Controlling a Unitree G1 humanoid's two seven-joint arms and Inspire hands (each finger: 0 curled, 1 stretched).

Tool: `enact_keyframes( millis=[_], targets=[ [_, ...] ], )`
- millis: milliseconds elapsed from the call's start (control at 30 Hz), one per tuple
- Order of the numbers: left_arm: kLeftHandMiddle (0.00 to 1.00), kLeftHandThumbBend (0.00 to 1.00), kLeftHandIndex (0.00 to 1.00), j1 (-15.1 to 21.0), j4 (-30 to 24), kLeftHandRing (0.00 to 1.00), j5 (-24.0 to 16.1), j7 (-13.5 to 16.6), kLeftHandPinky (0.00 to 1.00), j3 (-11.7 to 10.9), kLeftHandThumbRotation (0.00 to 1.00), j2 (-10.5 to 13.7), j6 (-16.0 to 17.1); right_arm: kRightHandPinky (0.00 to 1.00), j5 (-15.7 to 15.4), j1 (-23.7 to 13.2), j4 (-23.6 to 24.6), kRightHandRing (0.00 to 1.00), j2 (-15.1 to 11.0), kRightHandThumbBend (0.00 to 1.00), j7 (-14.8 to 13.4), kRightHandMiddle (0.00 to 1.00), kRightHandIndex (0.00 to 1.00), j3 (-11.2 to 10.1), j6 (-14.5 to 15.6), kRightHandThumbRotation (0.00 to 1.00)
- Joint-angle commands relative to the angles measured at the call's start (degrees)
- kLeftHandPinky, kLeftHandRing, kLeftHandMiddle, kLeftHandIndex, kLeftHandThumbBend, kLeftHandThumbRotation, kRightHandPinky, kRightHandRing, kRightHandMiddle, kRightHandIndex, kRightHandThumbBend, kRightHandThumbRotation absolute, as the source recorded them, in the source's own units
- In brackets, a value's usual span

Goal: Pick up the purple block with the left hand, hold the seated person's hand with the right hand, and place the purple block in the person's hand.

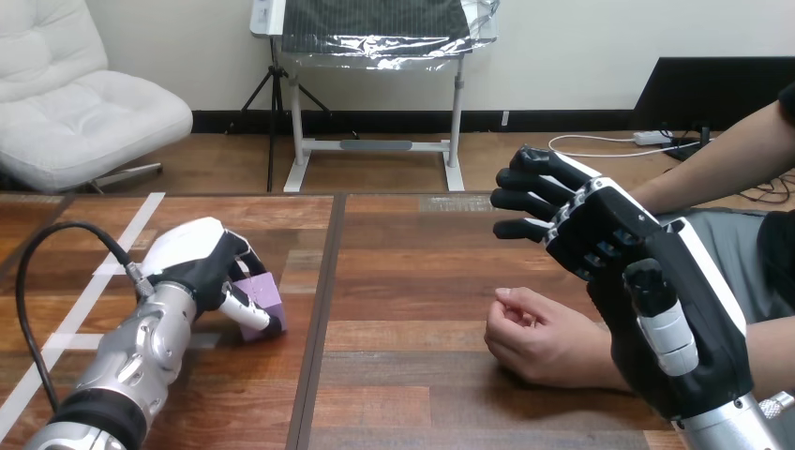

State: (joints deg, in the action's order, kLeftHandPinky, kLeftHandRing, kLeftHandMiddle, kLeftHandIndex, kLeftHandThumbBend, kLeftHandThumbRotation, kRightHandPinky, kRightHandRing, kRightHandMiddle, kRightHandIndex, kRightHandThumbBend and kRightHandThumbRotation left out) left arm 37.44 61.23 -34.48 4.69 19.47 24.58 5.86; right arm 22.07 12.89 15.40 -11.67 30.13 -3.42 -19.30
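At the left of the worktop (412, 272), the left hand (202, 261) is closed round the resting purple block (262, 295), seemingly for lifting, while the right hand (656, 300) hangs spread-fingered over the person's hand (539, 339), apparently poised to take it.

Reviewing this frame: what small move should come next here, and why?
Probably lift the left hand slightly: its fingers and thumb look closed round the purple block, which seems to rest on the table. The open right hand is raised beside the person's hand, not holding it.
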Motion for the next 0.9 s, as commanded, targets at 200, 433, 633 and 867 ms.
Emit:
enact_keyframes(
  millis=[200, 433, 633, 867],
  targets=[
    [0.42, 0.68, 0.49, 2.5, -0.1, 0.32, 0.6, 3.1, 0.26, -0.4, 0.0, 0.5, 1.8, 0.75, 0.2, -2.8, 1.5, 0.82, -0.6, 0.93, -0.5, 0.83, 0.83, -1.2, -0.8, 0.81],
    [0.44, 0.67, 0.49, 2.4, -0.4, 0.36, 0.7, 3.4, 0.29, -0.3, 0.0, 0.4, 2.1, 0.74, -0.8, -3.1, 1.2, 0.81, -0.7, 0.92, -0.8, 0.82, 0.82, -1.4, -1.0, 0.81],
    [0.46, 0.67, 0.49, 2.1, -1.3, 0.37, 0.6, 3.6, 0.29, -0.3, 0.0, 0.4, 2.0, 0.75, -1.6, -3.2, 1.1, 0.82, -1.0, 0.92, -1.1, 0.83, 0.82, -1.5, -0.7, 0.82],
    [0.47, 0.66, 0.5, 1.4, -4.4, 0.38, 1.7, 3.1, 0.29, -1.2, 0.0, 0.4, 2.0, 0.79, -3.0, -3.8, 0.2, 0.82, -1.3, 0.94, -1.2, 0.82, 0.82, -1.9, -1.1, 0.81]
  ],
)
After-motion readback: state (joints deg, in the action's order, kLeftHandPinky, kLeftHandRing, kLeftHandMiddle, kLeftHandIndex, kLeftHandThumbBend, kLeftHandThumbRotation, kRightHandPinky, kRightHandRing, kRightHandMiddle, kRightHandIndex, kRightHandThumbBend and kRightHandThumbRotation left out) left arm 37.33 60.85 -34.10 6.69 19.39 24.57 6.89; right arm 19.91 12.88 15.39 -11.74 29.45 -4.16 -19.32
